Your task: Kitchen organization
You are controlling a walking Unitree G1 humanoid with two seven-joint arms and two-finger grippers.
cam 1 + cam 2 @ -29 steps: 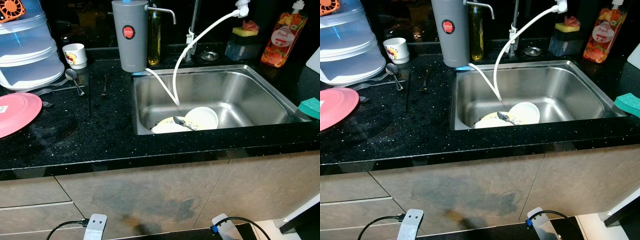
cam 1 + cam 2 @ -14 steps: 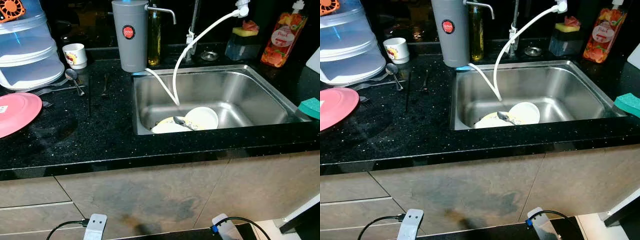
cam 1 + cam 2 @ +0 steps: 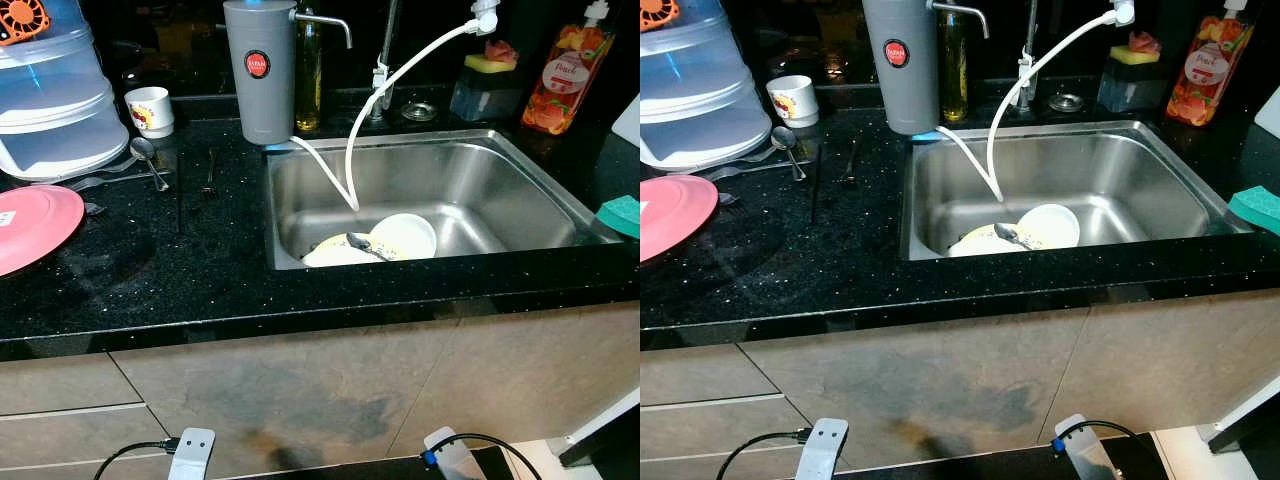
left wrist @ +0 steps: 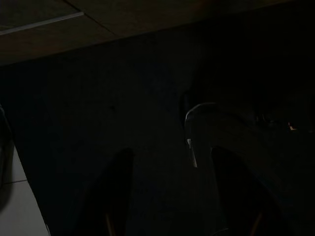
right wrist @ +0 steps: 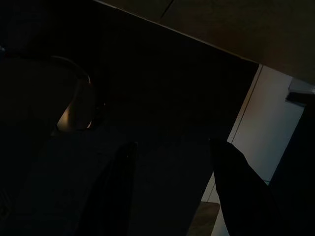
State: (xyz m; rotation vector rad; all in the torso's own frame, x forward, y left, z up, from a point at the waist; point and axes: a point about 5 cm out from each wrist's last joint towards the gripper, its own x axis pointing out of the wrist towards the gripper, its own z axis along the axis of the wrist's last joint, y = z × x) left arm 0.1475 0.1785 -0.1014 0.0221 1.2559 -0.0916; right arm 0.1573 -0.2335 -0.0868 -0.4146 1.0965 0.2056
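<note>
A sink [image 3: 520, 170] is set into the tabletop's [image 3: 200, 270] right half, holding a plate [image 3: 330, 255], bowl [image 3: 405, 236] and spoon [image 3: 362, 243] at its front. A cup [image 3: 150, 110] stands at the back-left, a flat plate [image 3: 35, 225] at the left edge.

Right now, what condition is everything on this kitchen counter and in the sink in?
Sink: dry-looking, holds dishes at its near left.
White bowl: in the sink, tilted on its side.
Plate: in the sink, a spoon on it.
White hose: hanging into the sink.
Pink plate: flat on the counter.
Cup: upright.
Soap pouch: upright.
Left hand: open, idle.
Right hand: open, idle.
</note>
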